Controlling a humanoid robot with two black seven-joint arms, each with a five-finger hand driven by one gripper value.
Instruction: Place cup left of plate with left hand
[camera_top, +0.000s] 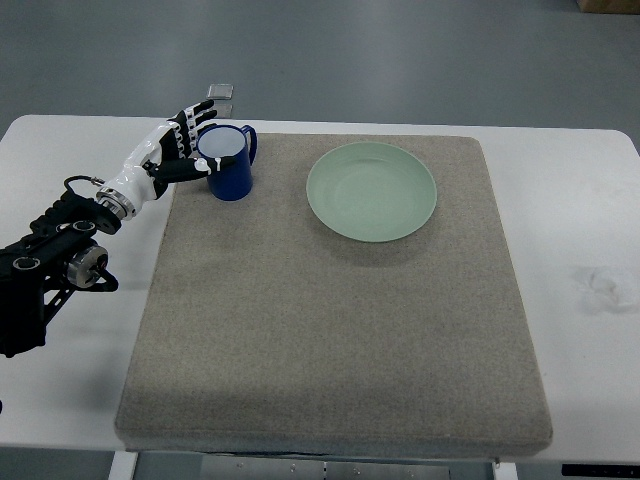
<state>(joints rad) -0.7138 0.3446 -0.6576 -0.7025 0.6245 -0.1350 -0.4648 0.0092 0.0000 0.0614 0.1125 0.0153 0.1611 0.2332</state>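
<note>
cup (229, 165): dark blue, pale inside, handle at right side, upright on grey mat (330, 320) | left of green plate (371, 191), apart | left robot hand (178, 148): fingers wrapped around cup's left side

- The black left arm (40, 270) runs off the picture's left edge
- The white-and-black left hand (172, 150) covers the near-left side of the dark blue metal cup (228, 165); grip cannot be told
- The brown cardboard box (608, 5) is cut by the top edge
- The small clear square object (221, 91) beyond the table is too small to identify
</note>
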